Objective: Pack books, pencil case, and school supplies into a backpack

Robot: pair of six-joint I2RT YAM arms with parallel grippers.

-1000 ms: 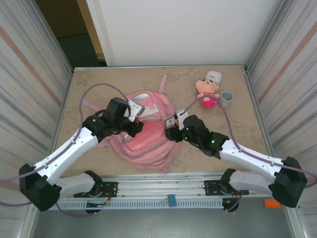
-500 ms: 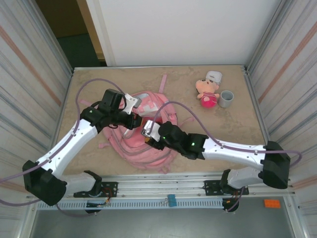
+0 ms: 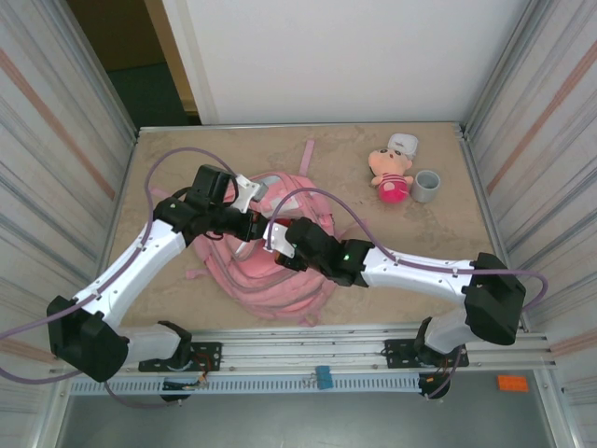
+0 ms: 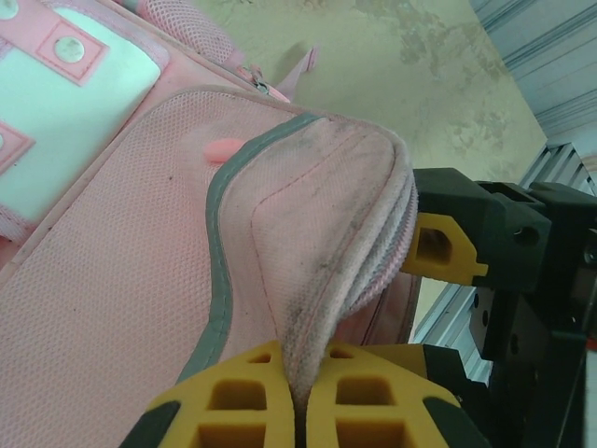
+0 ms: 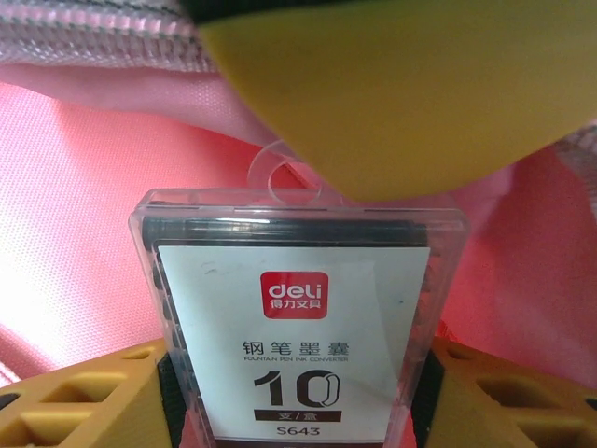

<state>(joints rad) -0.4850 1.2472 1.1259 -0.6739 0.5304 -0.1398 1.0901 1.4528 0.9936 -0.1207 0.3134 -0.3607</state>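
Shifted over the last second: right claw point(image 3: 278, 245) off the right edge of the backpack point(image 3: 280, 291) and into its open mouth, mid-desk point(image 3: 354, 154). Drew left claw point(image 3: 250, 222) slightly back and left, lifting the flap. Reads as insertion under way, drop not confirmed.

Seeing left claw point(image 4: 300, 375) pressed together on the flap edge, pinching grubby pink mesh with grey piping. Seeing school supplies point(image 5: 294, 327) between the right claw point(image 5: 297, 378) fingers, inside the bag against smooth pink lining. Can't tell pinched from just released.

Hard clear plastic box, flat rectangle, hang-tab on top, white printed label, dark ridged contents, likely cartridges. Soft, floppy bag fabric, with a pale stitched panel on the front.

No change to plush doll point(image 3: 390, 175) or grey cup point(image 3: 426, 186), far right.
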